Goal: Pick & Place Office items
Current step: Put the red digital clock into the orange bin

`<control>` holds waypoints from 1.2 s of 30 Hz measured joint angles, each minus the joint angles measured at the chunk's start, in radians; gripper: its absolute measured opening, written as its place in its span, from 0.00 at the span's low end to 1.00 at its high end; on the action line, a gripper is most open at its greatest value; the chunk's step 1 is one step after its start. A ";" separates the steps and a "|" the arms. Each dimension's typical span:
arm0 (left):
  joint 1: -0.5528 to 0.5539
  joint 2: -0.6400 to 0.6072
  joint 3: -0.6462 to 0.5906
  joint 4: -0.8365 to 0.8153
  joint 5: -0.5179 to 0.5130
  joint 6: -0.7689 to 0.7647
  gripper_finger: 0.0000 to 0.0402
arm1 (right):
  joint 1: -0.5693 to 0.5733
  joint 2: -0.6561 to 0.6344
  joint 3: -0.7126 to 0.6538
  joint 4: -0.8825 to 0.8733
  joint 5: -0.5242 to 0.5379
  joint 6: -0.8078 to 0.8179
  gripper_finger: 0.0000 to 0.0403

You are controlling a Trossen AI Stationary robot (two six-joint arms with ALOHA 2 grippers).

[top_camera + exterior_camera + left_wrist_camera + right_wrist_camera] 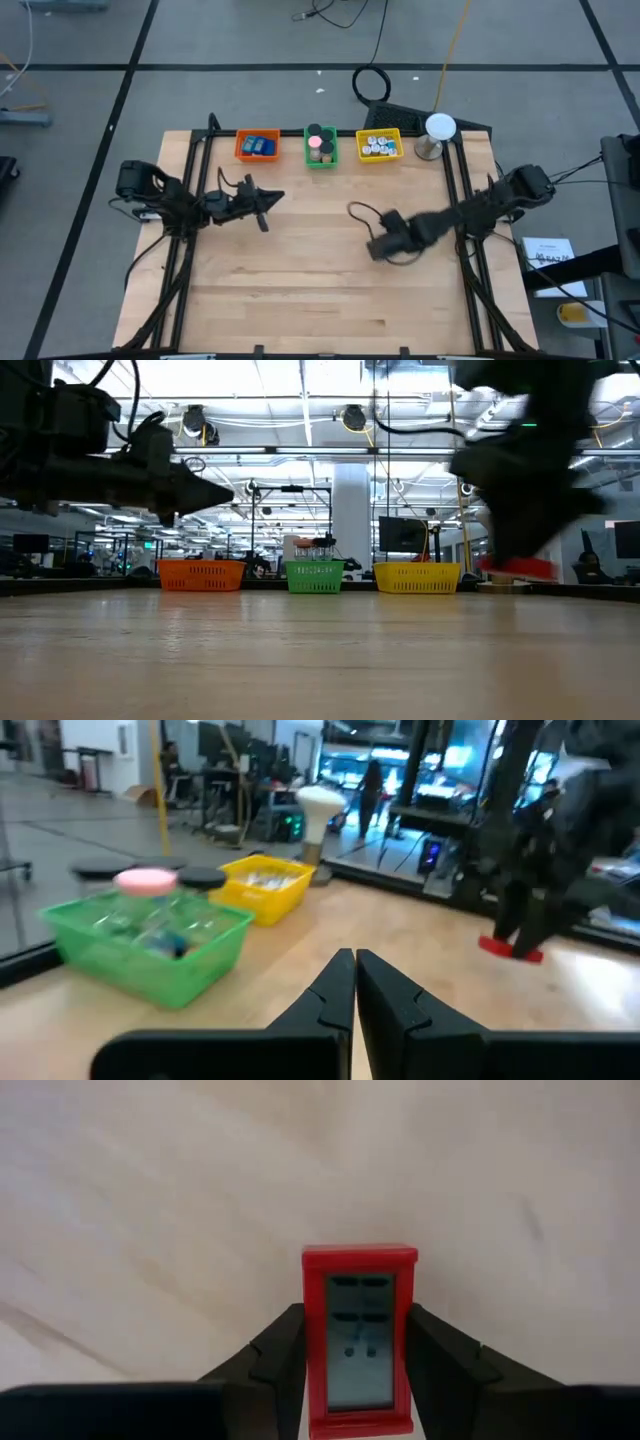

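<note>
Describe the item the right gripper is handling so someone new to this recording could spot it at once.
Start at the wooden table and find the right gripper, low over the bare wood in front of the yellow bin. Between its fingers sits a red block, a flat red rectangle with a grey inset face. It is the only item out on the open table; the others lie in the bins.

table [300, 290]: pale wood planks, matt, smooth
bins [315, 576]: plastic mesh, slightly shiny
red block [360, 1340]: glossy plastic frame, grey inset panel
right gripper [355, 1365]: dark matt plastic
stand [438, 137]: metal base, white dome
</note>
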 joint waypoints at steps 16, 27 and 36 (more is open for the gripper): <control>0.000 -0.029 -0.050 -0.009 -0.057 0.010 0.04 | -0.442 0.578 0.610 0.470 -0.269 -1.250 0.31; 0.000 -0.029 -0.050 -0.026 -0.061 0.014 0.04 | -0.409 0.698 0.730 0.474 -0.252 -1.473 0.40; 0.000 -0.029 -0.048 -0.042 -0.055 -0.046 0.04 | -0.356 0.552 0.686 0.372 -0.165 -1.562 0.56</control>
